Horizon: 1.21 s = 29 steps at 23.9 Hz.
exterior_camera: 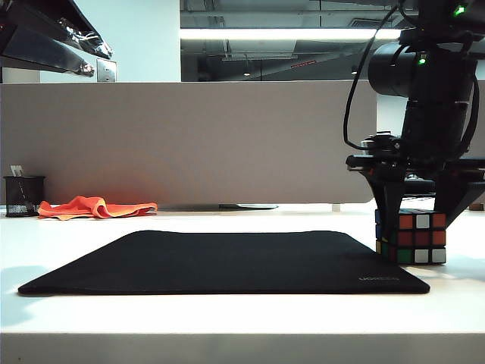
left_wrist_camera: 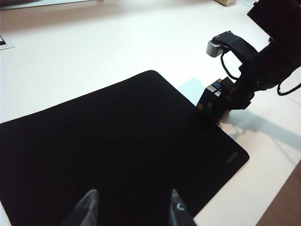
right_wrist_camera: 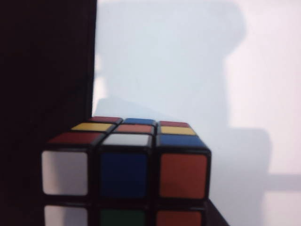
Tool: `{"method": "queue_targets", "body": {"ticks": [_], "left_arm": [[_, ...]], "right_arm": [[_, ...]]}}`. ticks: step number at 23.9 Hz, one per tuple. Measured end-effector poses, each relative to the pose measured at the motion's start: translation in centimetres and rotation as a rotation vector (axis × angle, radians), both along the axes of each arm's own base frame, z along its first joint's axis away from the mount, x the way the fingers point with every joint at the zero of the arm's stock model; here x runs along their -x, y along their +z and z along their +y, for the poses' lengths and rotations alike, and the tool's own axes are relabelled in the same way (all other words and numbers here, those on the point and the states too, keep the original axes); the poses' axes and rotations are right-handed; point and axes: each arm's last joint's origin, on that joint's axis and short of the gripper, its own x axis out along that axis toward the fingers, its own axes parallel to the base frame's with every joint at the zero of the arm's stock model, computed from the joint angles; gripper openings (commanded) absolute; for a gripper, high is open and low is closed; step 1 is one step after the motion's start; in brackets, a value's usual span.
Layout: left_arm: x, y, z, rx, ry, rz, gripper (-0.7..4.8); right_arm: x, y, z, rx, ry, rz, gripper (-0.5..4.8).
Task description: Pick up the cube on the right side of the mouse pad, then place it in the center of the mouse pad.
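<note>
The cube (exterior_camera: 420,236) (left_wrist_camera: 211,99) (right_wrist_camera: 124,174), black-edged with mixed coloured stickers, rests on the white table against the right edge of the black mouse pad (exterior_camera: 227,262) (left_wrist_camera: 103,150) (right_wrist_camera: 42,70). My right gripper (exterior_camera: 415,233) (left_wrist_camera: 231,100) reaches down over it with one finger on each side. The cube fills the lower left part of the right wrist view, and a dark finger (right_wrist_camera: 218,219) shows at its lower corner. Whether the fingers press on the cube does not show. My left gripper (left_wrist_camera: 133,195) hangs open above the pad's near part, holding nothing.
An orange cloth (exterior_camera: 95,206) and a black mesh pen holder (exterior_camera: 23,196) lie at the far left of the table. A grey partition (exterior_camera: 189,144) closes off the back. The left arm (exterior_camera: 45,34) stays high at the upper left.
</note>
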Motion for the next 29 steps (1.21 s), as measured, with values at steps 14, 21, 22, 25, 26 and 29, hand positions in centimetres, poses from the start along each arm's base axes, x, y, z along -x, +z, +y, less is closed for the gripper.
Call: {"method": "queue_targets", "body": {"ticks": [14, 21, 22, 25, 26, 29], "left_arm": [[0.0, 0.0, 0.0, -0.008, -0.004, -0.004, 1.92], [0.0, 0.0, 0.0, -0.011, -0.005, -0.008, 1.92], [0.0, 0.0, 0.0, -0.011, -0.005, -0.007, 1.92], [0.0, 0.0, 0.0, -0.011, -0.005, -0.007, 1.92], [0.0, 0.0, 0.0, -0.012, -0.005, -0.006, 1.92], [0.1, -0.2, 0.0, -0.016, -0.005, 0.012, 1.92]], "right_arm": [[-0.6, 13.1, 2.0, -0.201, 0.175, -0.37, 2.6], [-0.8, 12.8, 7.1, -0.253, 0.348, -0.456, 2.61], [-1.1, 11.7, 8.1, -0.25, 0.368, -0.426, 2.61], [-1.9, 8.8, 9.8, -0.226, 0.394, -0.341, 2.61], [-2.0, 8.1, 10.2, -0.217, 0.401, -0.321, 2.61], [-2.5, 6.4, 11.5, -0.195, 0.438, -0.285, 2.61]]}}
